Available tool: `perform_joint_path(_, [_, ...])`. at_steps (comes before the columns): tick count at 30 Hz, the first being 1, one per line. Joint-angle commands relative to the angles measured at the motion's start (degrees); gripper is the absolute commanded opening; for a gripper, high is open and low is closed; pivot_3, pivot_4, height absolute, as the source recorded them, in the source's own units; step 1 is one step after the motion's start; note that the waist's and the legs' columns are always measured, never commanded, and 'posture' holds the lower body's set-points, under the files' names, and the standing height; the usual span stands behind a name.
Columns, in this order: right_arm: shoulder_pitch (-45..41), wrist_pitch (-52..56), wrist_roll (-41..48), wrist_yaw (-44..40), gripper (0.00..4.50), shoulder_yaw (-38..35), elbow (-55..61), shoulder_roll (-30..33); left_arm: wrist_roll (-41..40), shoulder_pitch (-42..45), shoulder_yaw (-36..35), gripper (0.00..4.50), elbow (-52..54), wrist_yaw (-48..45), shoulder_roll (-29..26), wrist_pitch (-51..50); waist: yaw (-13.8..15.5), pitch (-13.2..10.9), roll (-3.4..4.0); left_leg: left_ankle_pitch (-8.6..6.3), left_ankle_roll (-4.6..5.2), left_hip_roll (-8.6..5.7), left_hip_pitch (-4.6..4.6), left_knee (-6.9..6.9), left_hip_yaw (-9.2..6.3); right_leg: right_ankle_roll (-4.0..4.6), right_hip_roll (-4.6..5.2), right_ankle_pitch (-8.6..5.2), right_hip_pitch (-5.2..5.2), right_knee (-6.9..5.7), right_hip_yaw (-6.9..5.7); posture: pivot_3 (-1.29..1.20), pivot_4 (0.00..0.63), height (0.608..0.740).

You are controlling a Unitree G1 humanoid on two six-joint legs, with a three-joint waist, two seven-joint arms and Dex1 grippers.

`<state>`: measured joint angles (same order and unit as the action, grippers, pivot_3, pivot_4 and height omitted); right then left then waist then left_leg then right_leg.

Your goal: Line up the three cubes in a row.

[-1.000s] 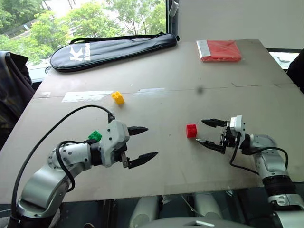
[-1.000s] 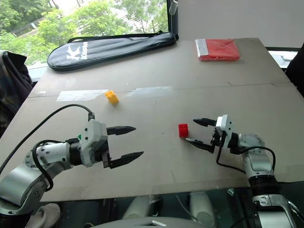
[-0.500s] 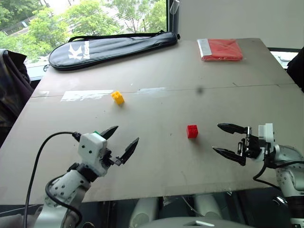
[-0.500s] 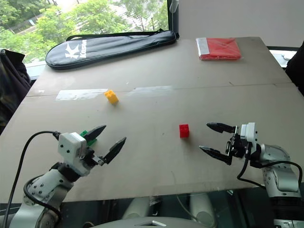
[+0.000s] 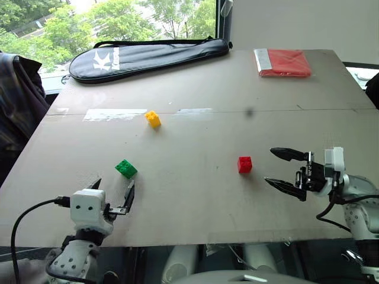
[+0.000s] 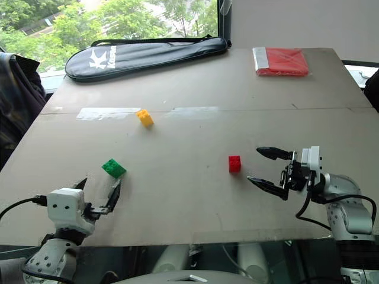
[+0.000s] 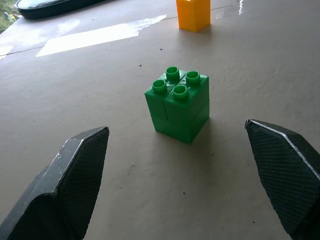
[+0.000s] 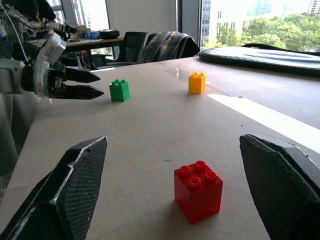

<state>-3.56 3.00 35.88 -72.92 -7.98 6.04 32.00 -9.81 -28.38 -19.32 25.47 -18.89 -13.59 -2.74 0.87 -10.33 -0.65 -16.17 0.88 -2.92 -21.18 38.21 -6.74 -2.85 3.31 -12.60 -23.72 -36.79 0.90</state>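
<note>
three cubes sit loose on the table [image 5: 195,195], none held, none touching another. the yellow cube [image 5: 153,119] lies farthest back, close to a pale strip of tape [image 5: 114,114]; the green cube [image 5: 125,168] sits nearer the front edge on the left; the red cube [image 5: 244,164] sits at about the same depth as the green but well apart to the right. as they lie, they make a wide triangle, not a row, so the lining-up looks not yet done. left gripper [image 5: 112,195] sits low at the near left edge, fingers spread wide and empty, pointing forward at the green cube just ahead; the left wrist view frames that cube squarely between the two black fingers [image 7: 75,175], so it reads as lined up for a straight approach and pinch. right gripper [image 5: 286,168] hangs just right of the red cube, pointing left toward it, fingers likewise parted and empty, the red cube centred between them in the right wrist view but clear of both tips. each arm seems parked on the cube on its own side. a dark racket bag [image 5: 151,54] and a flat red cloth packet [image 5: 283,61] lie at the far edge, well out of the working area.
</note>
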Motion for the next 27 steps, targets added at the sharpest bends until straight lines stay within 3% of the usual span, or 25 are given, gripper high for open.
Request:
perform_joint_path(1, [0.3, 0.7, 1.0, 0.4, 4.35, -0.4, 2.8, 0.5, 0.2, 3.8, -0.6, 4.50, -4.3, 0.0, -1.8, 1.4, 0.0, 0.0, 0.00, 0.00, 0.00, 0.01, 0.00, 0.00, -0.07, 0.01, -0.01, 0.00, 0.00, -0.01, -0.05, 0.00, 0.150, 0.712])
perform_joint_path(12, [1.2, 0.7, 0.4, 1.9, 4.35, -0.6, 4.5, 0.7, -0.3, 11.5, 0.5, 4.50, -15.2, -5.8, -8.0, 3.1, -0.1, 0.0, 0.03, -0.01, -0.02, 0.00, 0.01, -0.02, 0.00, -0.16, 0.02, 0.17, -0.02, 0.00, -0.01, 0.00, 0.150, 0.712])
perform_joint_path(20, [2.3, 1.8, 1.7, 1.8, 4.35, -0.5, 6.5, 0.8, -5.8, 15.4, 0.1, 4.50, -27.1, -23.3, -19.5, 8.1, -0.2, 0.0, 0.09, 0.00, -0.03, 0.01, 0.07, -0.01, -0.01, 0.02, 0.03, 0.01, -0.01, -0.04, -0.05, 0.00, 0.150, 0.712])
perform_joint_path(27, [3.0, 5.2, 6.5, -2.2, 4.35, -1.1, 8.2, 2.8, -8.3, 19.3, 2.8, 4.50, -37.2, -36.3, -24.2, 14.4, -0.2, 0.1, 0.13, -0.03, 0.00, 0.01, 0.06, -0.05, 0.06, 0.23, 0.07, 0.15, -0.04, -0.02, 0.00, 0.00, 0.150, 0.712])
